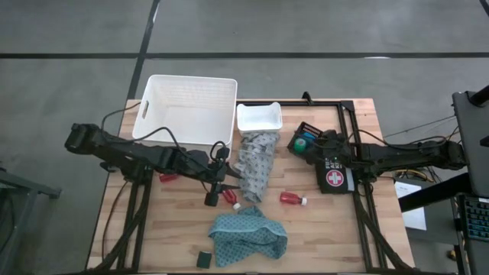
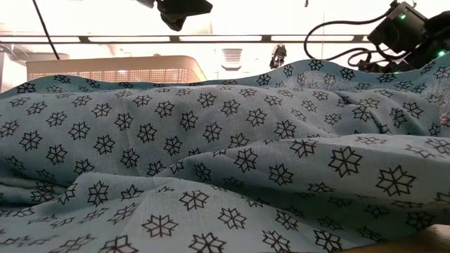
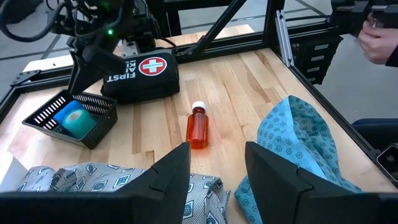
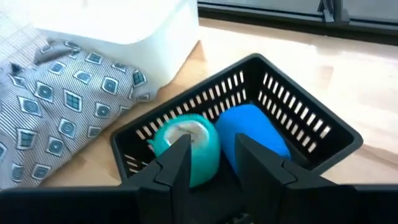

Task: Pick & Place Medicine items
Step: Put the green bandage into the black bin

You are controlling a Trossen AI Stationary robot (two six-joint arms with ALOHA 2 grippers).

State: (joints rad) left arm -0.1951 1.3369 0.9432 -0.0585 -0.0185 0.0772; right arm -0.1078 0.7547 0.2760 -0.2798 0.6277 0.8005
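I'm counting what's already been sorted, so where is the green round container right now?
The green round container lies in the small black basket beside the blue container, on the table's right side in the high view, next to the first-aid pouch.

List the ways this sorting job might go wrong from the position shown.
1. The right gripper hangs open just above the green container in the black basket; pulling away carelessly may snag the rim and tip it.
2. The left gripper, open, has grey patterned cloth under its fingers; lowering it might catch fabric.
3. The red bottle lies on its side and may roll if nudged.
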